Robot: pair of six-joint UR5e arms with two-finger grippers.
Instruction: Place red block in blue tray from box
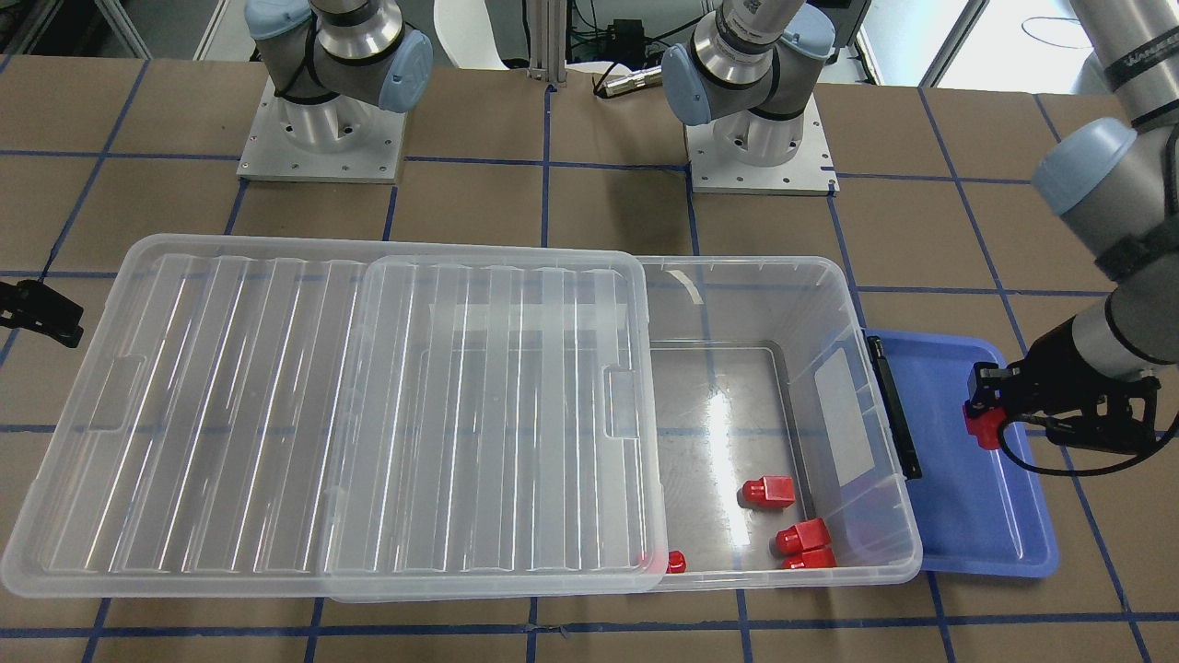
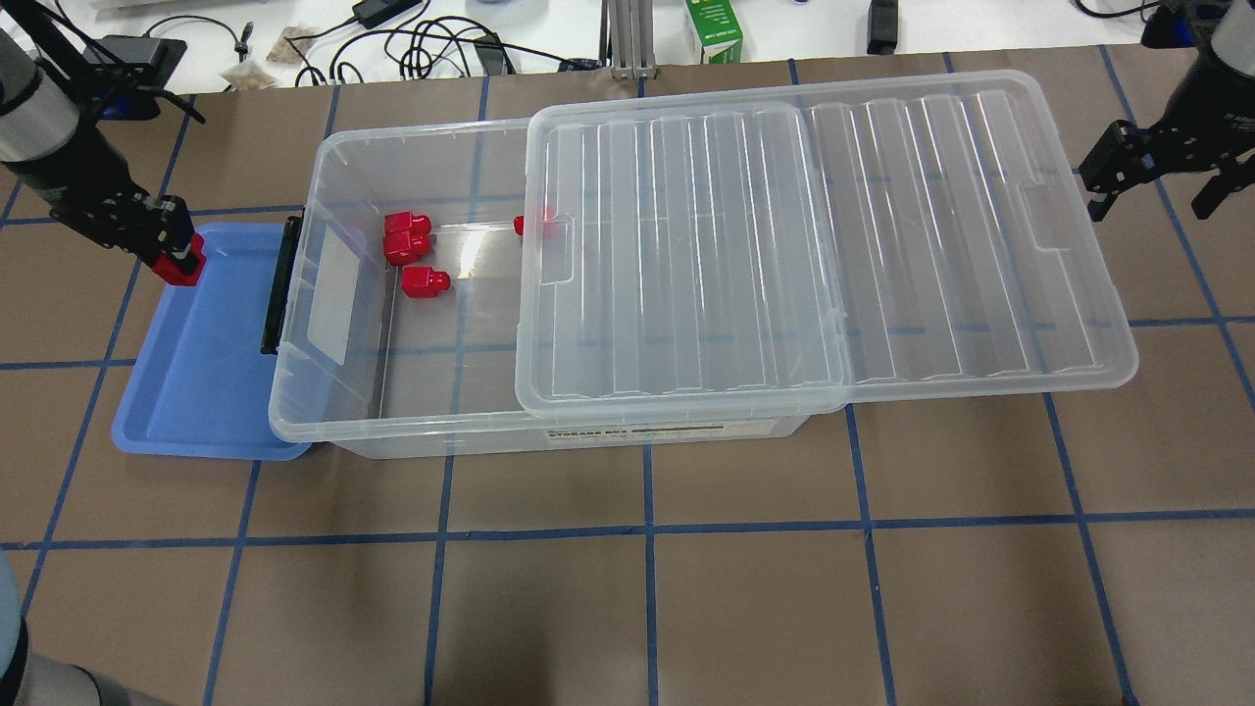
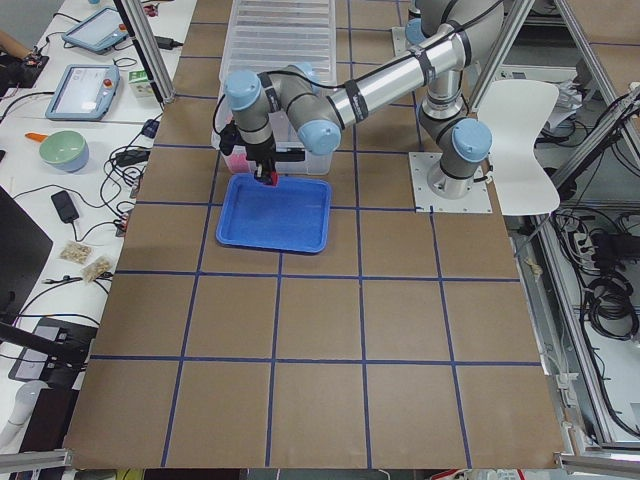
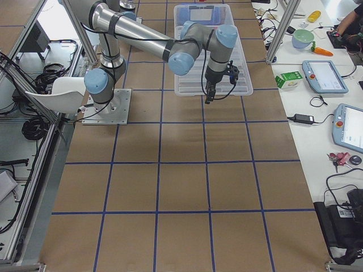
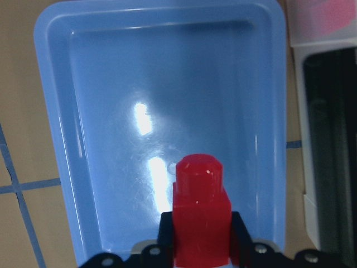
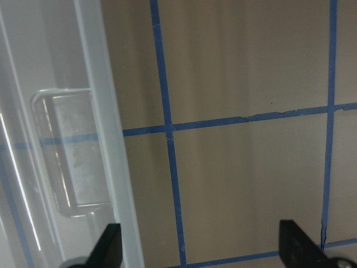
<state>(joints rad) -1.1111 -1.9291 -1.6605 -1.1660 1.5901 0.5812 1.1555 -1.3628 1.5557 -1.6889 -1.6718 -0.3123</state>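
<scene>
pincer [image 5: 201,234], left, clamps small red pegged plastic block [image 5: 199,190]; shallow blue plastic tray [image 5: 111,100] directly beneath; advise lowering before releasing.

We see the left arm [image 3: 340,95], the near and large one, reach from its base at the view's right across the brown table [image 3: 330,340]. Its left gripper [image 3: 266,176] points down over the far rim of the blue tray [image 3: 300,225], and the red block [image 3: 270,181] is a small red spot at its tip; the block does not touch the tray. Just beyond the tray the box [image 3: 285,40] runs toward the top edge, 2 tablets [image 3: 95,90] and a green bowl [image 3: 62,150] lie on the bench at the left, and a white chair [image 3: 520,120] stands beside the arm's base.
</scene>
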